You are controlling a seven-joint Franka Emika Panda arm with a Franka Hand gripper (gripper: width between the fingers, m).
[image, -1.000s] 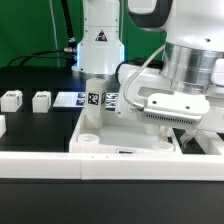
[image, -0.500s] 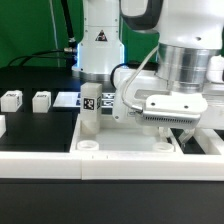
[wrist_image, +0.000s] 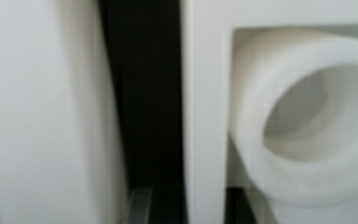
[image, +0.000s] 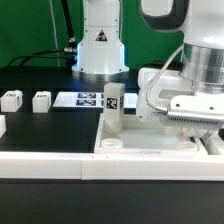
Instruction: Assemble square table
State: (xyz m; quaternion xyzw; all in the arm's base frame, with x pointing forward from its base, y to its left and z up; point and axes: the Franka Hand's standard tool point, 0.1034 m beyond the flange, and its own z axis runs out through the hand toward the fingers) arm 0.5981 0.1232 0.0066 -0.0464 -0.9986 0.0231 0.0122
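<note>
We see the square tabletop lying on the black bench at the exterior view's right. One tagged leg stands upright at its left end, behind an empty socket. The gripper hangs low over the slab's right end, and we cannot tell how its jaws stand.

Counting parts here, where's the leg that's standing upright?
In the exterior view, the upright leg stands at the square slab's left end, just in front of the marker board.
</note>
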